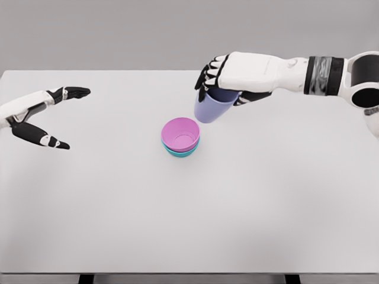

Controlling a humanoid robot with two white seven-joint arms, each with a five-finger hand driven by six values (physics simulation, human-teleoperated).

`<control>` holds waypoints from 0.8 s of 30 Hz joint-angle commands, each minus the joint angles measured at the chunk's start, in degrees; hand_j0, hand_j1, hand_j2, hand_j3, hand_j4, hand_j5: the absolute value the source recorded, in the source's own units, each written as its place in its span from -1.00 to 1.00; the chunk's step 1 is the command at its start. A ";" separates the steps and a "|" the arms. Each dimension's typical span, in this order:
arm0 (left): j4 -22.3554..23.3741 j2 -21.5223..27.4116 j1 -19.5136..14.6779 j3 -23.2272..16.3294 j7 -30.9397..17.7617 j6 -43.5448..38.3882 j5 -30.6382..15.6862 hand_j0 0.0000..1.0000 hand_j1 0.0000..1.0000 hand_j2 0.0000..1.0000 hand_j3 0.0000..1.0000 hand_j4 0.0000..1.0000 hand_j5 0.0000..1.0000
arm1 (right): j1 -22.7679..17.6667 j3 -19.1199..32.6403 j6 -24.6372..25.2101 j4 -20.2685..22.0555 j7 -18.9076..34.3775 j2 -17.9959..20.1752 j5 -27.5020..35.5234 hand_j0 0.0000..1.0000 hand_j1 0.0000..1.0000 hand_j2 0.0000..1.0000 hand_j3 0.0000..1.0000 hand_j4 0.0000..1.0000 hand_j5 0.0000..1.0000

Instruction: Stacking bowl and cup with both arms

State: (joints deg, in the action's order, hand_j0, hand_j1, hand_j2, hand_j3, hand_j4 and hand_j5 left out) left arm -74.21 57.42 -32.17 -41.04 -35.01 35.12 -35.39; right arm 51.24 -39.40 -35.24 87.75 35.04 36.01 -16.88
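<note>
right hand [228, 80] clamped on lavender cup [211, 106] by the rim, held tilted just up-right of pink bowl [180, 134], likely for dropping in | pink bowl nested in teal bowl [180, 152] mid-bench [189, 225] | left hand [41, 115] fingers spread, nothing held, parked well clear

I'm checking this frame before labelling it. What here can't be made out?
- Head view: rim of the purple cup, covered by the right hand.
- Teal bowl: interior hidden by the pink bowl nested in it.
- Left hand: arm cut off by the left edge.
- Table: legs cropped at the bottom edge.
</note>
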 commanded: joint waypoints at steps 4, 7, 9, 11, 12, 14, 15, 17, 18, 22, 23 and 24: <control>0.47 0.06 0.79 0.53 0.01 -0.12 -0.47 1.00 1.00 1.00 1.00 1.00 1.00 | 0.26 -2.88 0.24 1.72 -0.04 -3.31 0.45 0.20 0.20 0.20 0.20 0.20 0.20; 0.47 0.06 0.79 1.05 0.01 -0.12 -0.47 1.00 1.00 1.00 1.00 1.00 1.00 | 0.26 -3.76 0.24 1.55 -0.04 -4.55 0.18 0.20 0.20 0.20 0.20 0.20 0.20; 0.47 -0.03 0.88 1.84 0.01 -0.12 -0.47 1.00 1.00 1.00 1.00 1.00 1.00 | 0.26 -4.29 0.24 1.02 -0.04 -5.43 -0.08 0.20 0.20 0.20 0.20 0.20 0.20; 0.38 -0.03 0.97 1.84 0.01 -0.12 -0.47 1.00 1.00 1.00 1.00 1.00 1.00 | 0.26 -4.29 0.24 0.85 -0.04 -5.69 -0.17 0.19 0.19 0.19 0.19 0.19 0.19; 0.11 -0.03 0.97 1.84 0.01 -0.12 -0.47 1.00 1.00 1.00 1.00 1.00 1.00 | 0.35 -4.55 0.24 0.67 -0.04 -5.86 -0.17 0.19 0.19 0.19 0.19 0.19 0.19; 0.11 -0.03 0.97 1.93 0.01 -0.12 -0.47 1.00 1.00 1.00 1.00 1.00 1.00 | 0.53 -5.08 0.24 0.40 -0.04 -5.95 -0.17 0.19 0.19 0.19 0.19 0.19 0.19; 0.11 -0.03 0.88 1.93 0.01 -0.12 -0.47 1.00 1.00 1.00 1.00 1.00 1.00 | 0.70 -5.08 0.24 -0.21 -0.04 -6.30 -0.17 0.19 0.19 0.19 0.19 0.19 0.19; 0.11 -0.03 0.97 2.28 0.01 -0.12 -0.47 1.00 1.00 1.00 1.00 1.00 1.00 | 1.14 -5.52 0.24 -2.58 -0.04 -7.80 -0.17 0.19 0.19 0.19 0.19 0.19 0.19; 0.03 -0.03 0.97 2.28 0.01 -0.12 -0.47 1.00 1.00 1.00 1.00 1.00 1.00 | 1.23 -5.78 0.24 -3.11 -0.04 -8.24 -0.26 0.19 0.19 0.19 0.19 0.19 0.19; -0.06 -0.03 1.05 2.28 0.01 -0.12 -0.47 1.00 1.00 1.00 1.00 1.00 1.00 | 1.58 -6.04 0.24 -5.74 -0.04 -8.68 -1.57 0.19 0.19 0.19 0.19 0.19 0.19; -0.06 -0.03 1.05 2.28 0.01 -0.12 -0.47 1.00 1.00 1.00 1.00 1.00 1.00 | 1.58 -6.22 0.24 -6.89 -0.04 -8.68 -1.75 0.19 0.19 0.19 0.19 0.19 0.19; -0.06 -0.03 1.05 2.28 0.01 -0.12 -0.47 1.00 1.00 1.00 1.00 1.00 1.00 | 1.58 -6.22 0.24 -7.24 -0.04 -8.68 -1.84 0.19 0.19 0.19 0.19 0.19 0.19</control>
State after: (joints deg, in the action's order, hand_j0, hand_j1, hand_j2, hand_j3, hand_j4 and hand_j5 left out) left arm -74.23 57.33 -31.11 -38.84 -35.01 35.12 -35.39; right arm 52.73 -45.47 -35.20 81.98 35.03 27.54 -18.59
